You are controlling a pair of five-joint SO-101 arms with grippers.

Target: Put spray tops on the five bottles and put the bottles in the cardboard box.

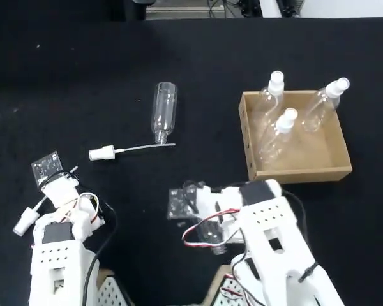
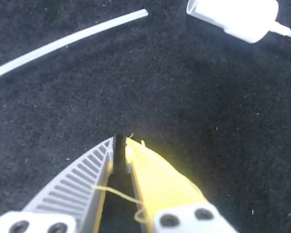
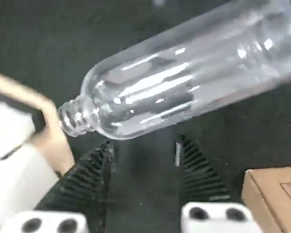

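**Right hand open at an uncapped bottle**

Your right hand [image 3: 143, 143] is spread. The clear plastic uncapped bottle [image 3: 184, 82] lies just past its fingertips, with its long axis across the jaws, near the brown cardboard box [image 1: 300, 172]. Your left hand [image 2: 119, 143] is pressed together, and a white spray top [image 2: 233, 17] lies just ahead of it, farther from the box.

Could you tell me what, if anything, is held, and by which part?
Nothing is held: the left gripper is shut, empty; the right gripper is open by the uncapped bottle.
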